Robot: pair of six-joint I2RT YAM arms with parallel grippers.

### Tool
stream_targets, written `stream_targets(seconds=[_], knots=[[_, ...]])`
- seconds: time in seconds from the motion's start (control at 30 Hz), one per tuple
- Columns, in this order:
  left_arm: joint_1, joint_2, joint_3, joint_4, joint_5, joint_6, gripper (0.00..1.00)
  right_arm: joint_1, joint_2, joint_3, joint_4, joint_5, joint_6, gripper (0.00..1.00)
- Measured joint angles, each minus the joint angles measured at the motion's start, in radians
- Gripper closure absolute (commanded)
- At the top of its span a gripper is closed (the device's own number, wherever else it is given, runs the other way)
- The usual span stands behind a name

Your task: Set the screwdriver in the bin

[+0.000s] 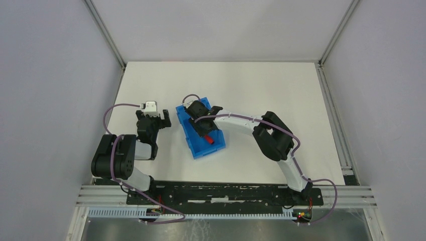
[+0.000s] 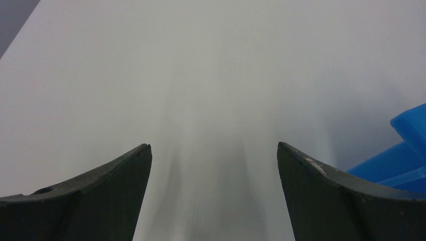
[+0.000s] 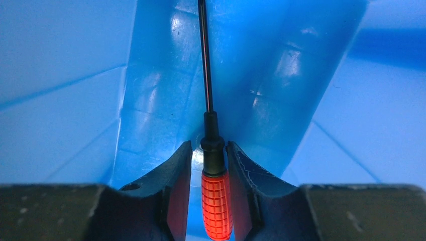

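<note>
Right fingers (image 3: 171, 196) hemmed by bin (image 3: 75, 75) walls; table (image 1: 251, 85) free

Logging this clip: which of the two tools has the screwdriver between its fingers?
The right tool, down inside the blue bin, red-handled screwdriver between its fingers. The left tool stands open over the table, holding nothing.

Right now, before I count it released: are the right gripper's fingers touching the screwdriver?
Cannot tell. The right wrist view shows the right gripper flanking the screwdriver inside the bin: a blue sliver on one side, none plain on the other.
</note>
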Motion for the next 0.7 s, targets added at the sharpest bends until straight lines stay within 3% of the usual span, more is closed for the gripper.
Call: stream_targets(seconds=[0.2,0.27,0.37,0.57,0.7], knots=[[0.0,0.0,0.0,0.0,0.0,0.0,0.0,0.007,-0.082,0.003,-0.004,0.022,-0.008,0.55],[0.0,0.0,0.0,0.0,0.0,0.0,0.0,0.01,-0.151,0.003,-0.004,0.034,-0.018,0.38],[0.0,0.0,0.0,0.0,0.0,0.0,0.0,0.009,-0.282,0.004,0.0,0.07,-0.059,0.02],[0.0,0.0,0.0,0.0,0.0,0.0,0.0,-0.051,-0.615,-0.112,0.087,0.206,-0.186,0.02],[0.0,0.0,0.0,0.0,0.0,0.0,0.0,-0.267,-0.861,-0.395,0.204,0.248,-0.226,0.02]])
